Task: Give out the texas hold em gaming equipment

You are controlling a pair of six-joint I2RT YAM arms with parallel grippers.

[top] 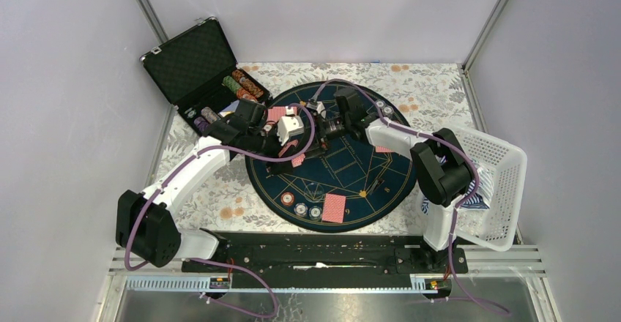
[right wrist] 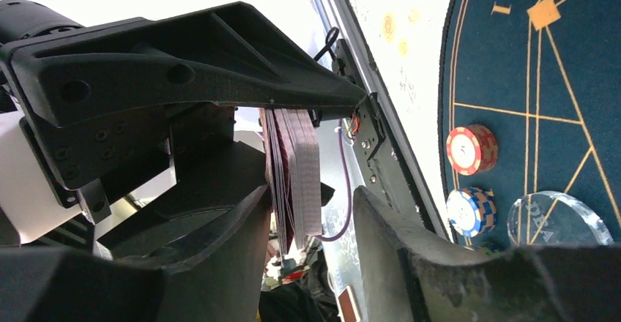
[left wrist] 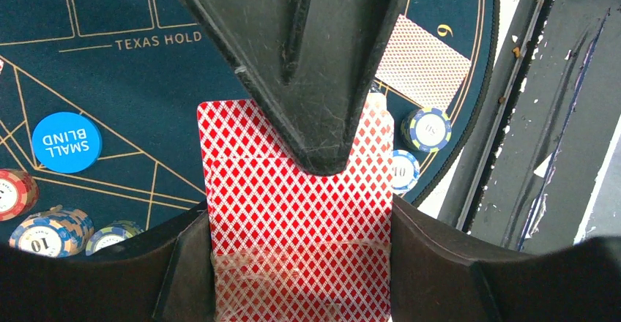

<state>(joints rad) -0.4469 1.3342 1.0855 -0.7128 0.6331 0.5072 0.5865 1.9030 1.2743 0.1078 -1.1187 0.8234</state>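
Above the mat [top: 366, 183], left claw [left wrist: 300, 263] clamps the deck [left wrist: 293, 212], right claw [right wrist: 307, 212] gapes round it; chips [top: 300, 208] out, dealing looks half-done.

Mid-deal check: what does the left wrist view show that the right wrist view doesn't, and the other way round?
Left wrist only: the blue SMALL BLIND button, a face-down card lying on the mat, and the deck seen face-on, red back showing. Right wrist only: the clear dealer button, and the deck edge-on, showing many cards. Both: the deck gripped in the left tool, the dark blue mat, and blue-and-white chips.
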